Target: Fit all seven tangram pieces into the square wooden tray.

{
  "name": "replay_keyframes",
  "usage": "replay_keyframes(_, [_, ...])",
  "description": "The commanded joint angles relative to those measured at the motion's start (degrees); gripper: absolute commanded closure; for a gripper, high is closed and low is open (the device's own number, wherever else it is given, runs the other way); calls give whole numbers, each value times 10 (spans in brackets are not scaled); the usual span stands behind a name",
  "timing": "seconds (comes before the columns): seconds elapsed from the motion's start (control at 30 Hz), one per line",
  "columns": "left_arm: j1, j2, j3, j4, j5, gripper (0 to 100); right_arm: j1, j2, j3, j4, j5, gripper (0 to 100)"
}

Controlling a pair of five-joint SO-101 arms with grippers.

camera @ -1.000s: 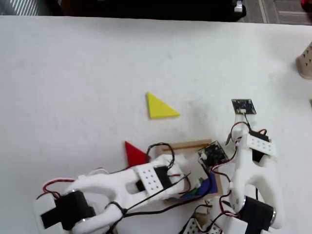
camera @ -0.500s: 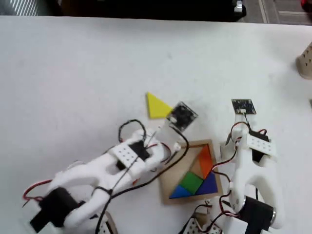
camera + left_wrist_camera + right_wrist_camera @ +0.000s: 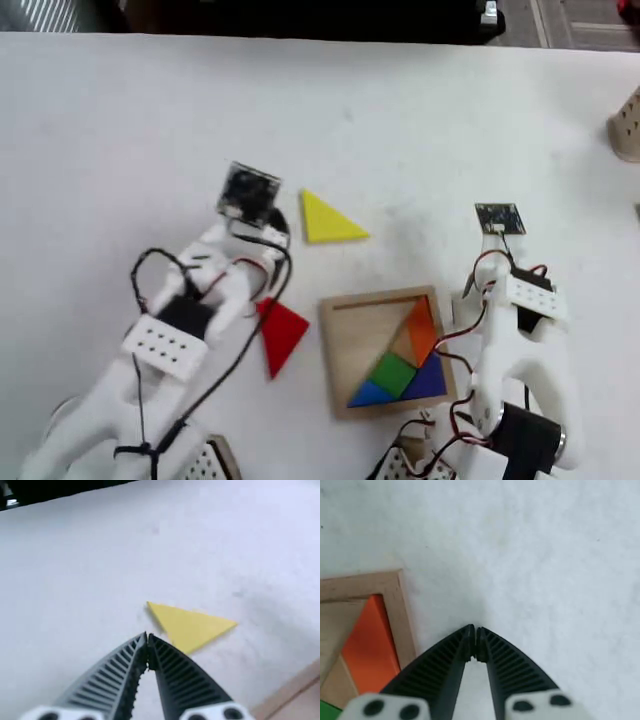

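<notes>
The square wooden tray lies at the near middle of the table and holds orange, tan, green and blue pieces in its right part; its left part is bare wood. A yellow triangle lies on the table beyond the tray, and a red triangle lies left of it. My left gripper is shut and empty, its tips just short of the yellow triangle. My right gripper is shut and empty over bare table beside the tray's right rim.
The left arm stretches from the near left corner toward the yellow triangle. The right arm stands right of the tray. A perforated tan object sits at the far right edge. The far half of the white table is open.
The left arm has swung from over the tray to the left and farther out, uncovering the tray and the red triangle. Its gripper now sits by the yellow triangle. The right arm has not moved.
</notes>
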Motion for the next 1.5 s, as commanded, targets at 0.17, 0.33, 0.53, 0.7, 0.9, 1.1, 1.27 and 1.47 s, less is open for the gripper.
replay_keyframes(0.17, [-155, 16, 18, -48, 0, 962, -4, -23, -4, -7, 5, 981])
replay_keyframes(0.33, [-222, 93, 50, -115, 0, 959, -4, -22, -4, -7, 5, 981])
replay_keyframes(0.53, [-283, 183, 51, -195, 0, 962, -4, -22, -4, -7, 5, 981])
replay_keyframes(0.7, [-298, 183, 51, -196, 0, 962, -4, -21, -4, -7, 4, 981])
replay_keyframes(0.9, [-305, 183, 51, -195, 0, 962, -5, -21, -4, -7, 1, 981])
replay_keyframes(1.1, [-329, 183, 47, -171, 0, 959, -5, -21, -3, -7, 1, 981])
replay_keyframes(1.27, [-327, 188, 16, -74, -19, 945, -9, -21, -3, -7, 0, 981])
replay_keyframes(1.47, [-329, 226, -20, -19, -90, 820, -19, -21, -3, -7, 0, 981])
